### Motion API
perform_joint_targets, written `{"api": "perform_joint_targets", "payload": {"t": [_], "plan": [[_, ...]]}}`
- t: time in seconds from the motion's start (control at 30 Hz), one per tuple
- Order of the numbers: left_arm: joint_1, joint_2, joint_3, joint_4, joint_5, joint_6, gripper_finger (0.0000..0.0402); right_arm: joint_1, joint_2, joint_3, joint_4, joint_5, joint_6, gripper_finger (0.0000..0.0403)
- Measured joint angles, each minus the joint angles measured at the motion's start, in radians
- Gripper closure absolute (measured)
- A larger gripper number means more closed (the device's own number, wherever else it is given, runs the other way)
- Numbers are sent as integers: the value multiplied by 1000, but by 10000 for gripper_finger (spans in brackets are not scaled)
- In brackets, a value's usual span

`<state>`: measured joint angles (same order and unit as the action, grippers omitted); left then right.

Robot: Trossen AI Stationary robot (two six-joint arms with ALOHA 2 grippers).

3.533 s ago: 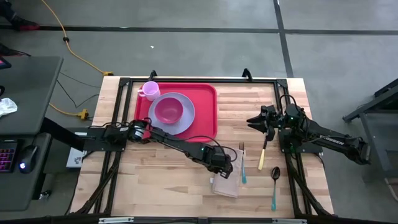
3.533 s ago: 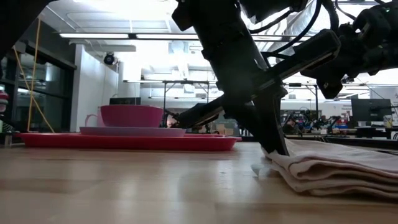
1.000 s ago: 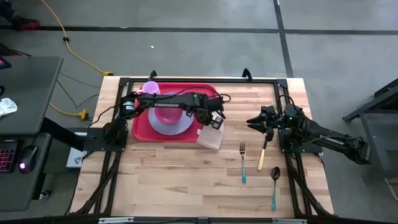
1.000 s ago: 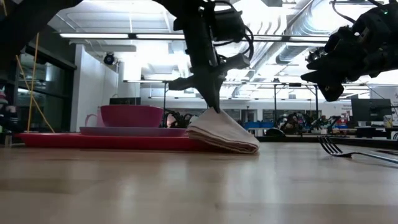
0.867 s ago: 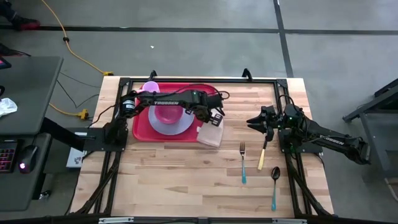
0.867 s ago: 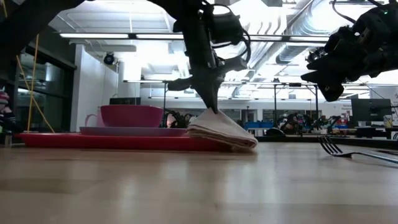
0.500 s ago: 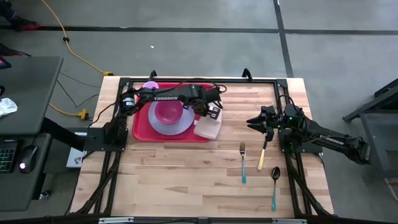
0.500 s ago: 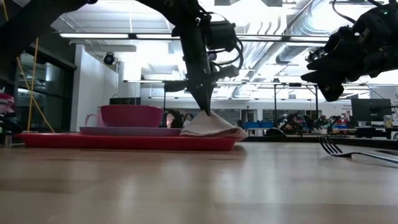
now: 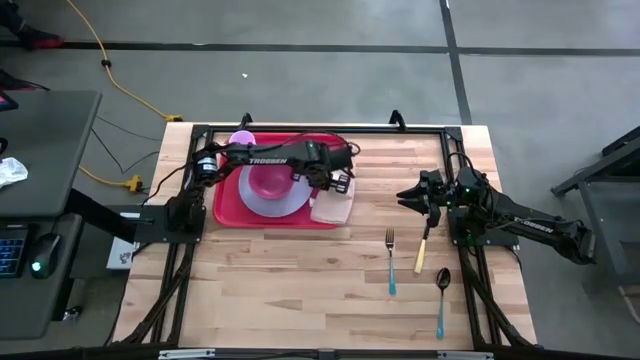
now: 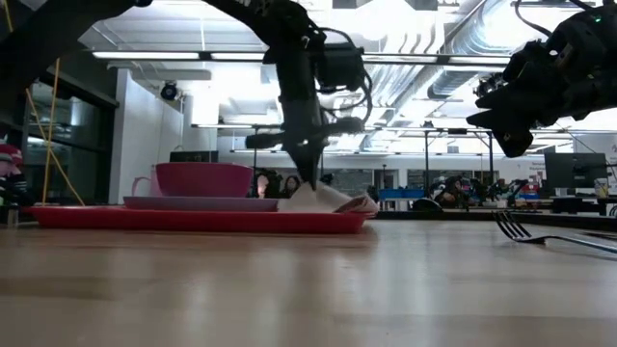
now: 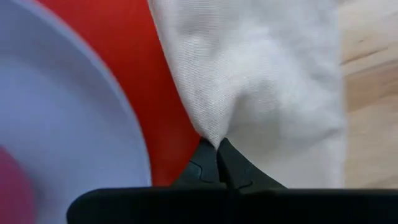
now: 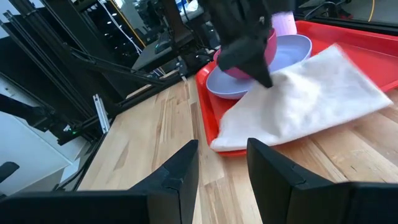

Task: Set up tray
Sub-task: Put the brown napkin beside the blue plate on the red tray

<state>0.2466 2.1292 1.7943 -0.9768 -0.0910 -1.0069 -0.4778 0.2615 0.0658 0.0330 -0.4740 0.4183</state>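
The red tray (image 9: 228,200) lies at the table's far left and carries a lavender plate (image 9: 290,205), a pink bowl (image 9: 268,180) and a pink cup (image 9: 241,143). The beige napkin (image 9: 335,207) lies on the tray's right end, and one side reaches over the rim onto the wood. My left gripper (image 9: 324,190) stands over the napkin, shut on it. My right gripper (image 9: 408,194) is open and empty above the table's right part. It also shows in the right wrist view (image 12: 222,168). My left gripper pinches a raised fold of the napkin (image 11: 217,132) between its two fingertips, on the side nearest the plate. The fingers come from above and point down (image 10: 308,173). The napkin is drawn up into a small peak at the fingers. The remainder of it lies on the tray and its rim.
A fork (image 9: 390,262), a knife (image 9: 422,250) and a spoon (image 9: 441,297) lie on the bare wood at the right, near my right gripper. The black frame (image 9: 300,128) runs along the table's far edge.
My left gripper has moved toward the table's far left, toward the tray, dragging the napkin with it. The napkin has slid off the wood and up over the tray's right rim. It now lies higher and less flat on the tray beside the plate.
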Motion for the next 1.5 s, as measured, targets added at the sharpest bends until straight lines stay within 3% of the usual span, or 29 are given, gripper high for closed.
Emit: {"api": "perform_joint_targets", "payload": {"t": [0.43, 0.67, 1.03, 1.5], "plan": [[-11, 1, -47, 7, -30, -43, 395, 0, 0, 0, 0, 0, 0, 289], [-11, 1, -47, 10, -60, -47, 366, 0, 0, 0, 0, 0, 0, 289], [-11, 1, -47, 10, -68, -6, 353, 0, 0, 0, 0, 0, 0, 289], [-11, 1, -47, 22, -57, 34, 276, 0, 0, 0, 0, 0, 0, 289]]}}
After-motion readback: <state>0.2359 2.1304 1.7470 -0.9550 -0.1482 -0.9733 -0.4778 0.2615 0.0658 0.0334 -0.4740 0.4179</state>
